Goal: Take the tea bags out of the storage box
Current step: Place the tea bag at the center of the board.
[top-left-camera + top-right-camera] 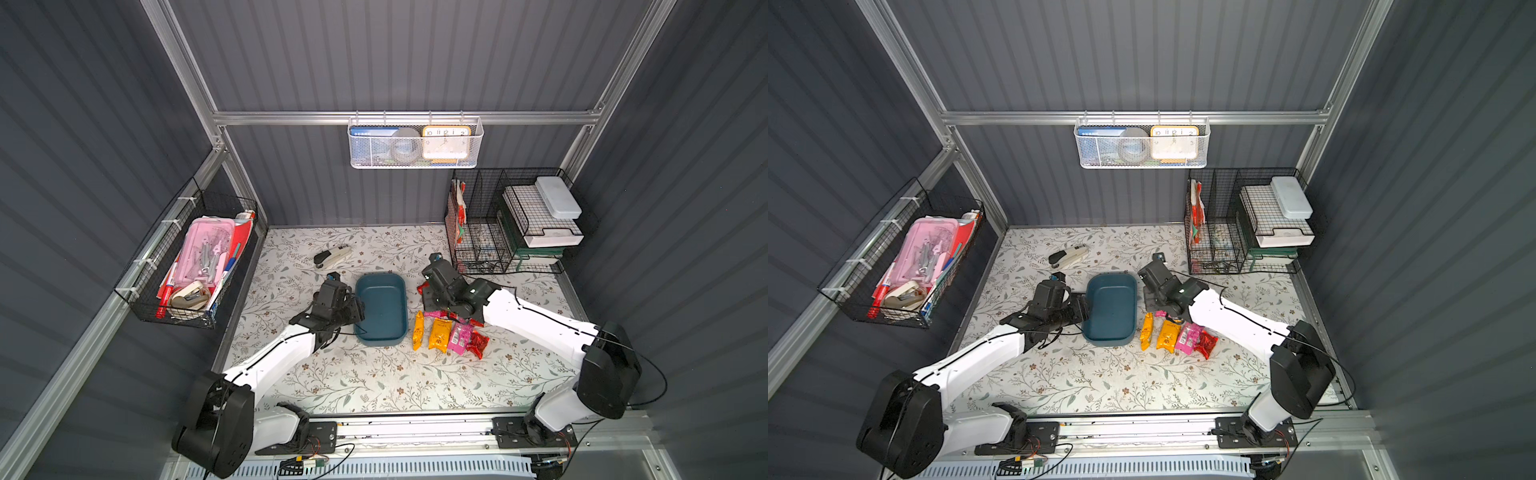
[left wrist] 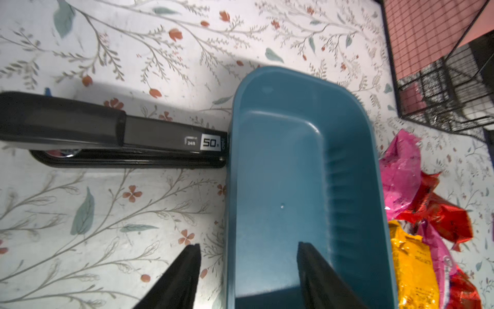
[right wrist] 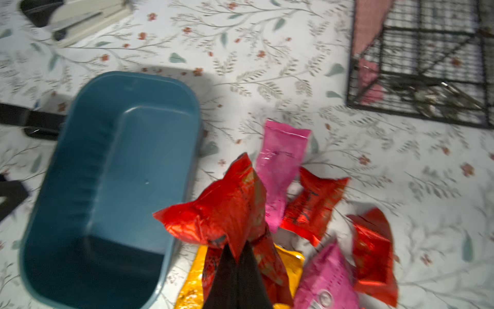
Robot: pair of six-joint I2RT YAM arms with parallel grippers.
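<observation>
A: Where are the tea bags right now?

B: Out on the flowered table (image 1: 374, 386). The red, pink and orange-yellow tea bags (image 1: 439, 334) lie in a loose heap just beside the right long wall of the storage box (image 1: 380, 309). The box is a dark teal tray and looks empty in both top views. Its long axis runs away from the robot's base.

A: And the grippers?

B: The right gripper (image 3: 237, 254) is closed tight on the edge of a crinkly red tea bag (image 3: 227, 211). That bag hangs above the heap, outside the box's rim, on its right side. The left gripper (image 2: 248, 244) has its jaws parted and holds nothing. No finger is inside the box; the gripper is above and beside the left long wall, without pinching it.

A: What does the coming move turn on?

B: The held bag lies to the right of the box, not over it. The right arm is the nearer one, and I judge it need only lower the bag and let go.

A: Does the bag touch those beneath it?

B: The right wrist view is blurred, so I cannot tell.

A: Anything else nearby?

B: A black stapler (image 2: 120, 139) lies with its end against the left wall. A beige stapler (image 1: 332, 254) sits farther back on the table.
</observation>
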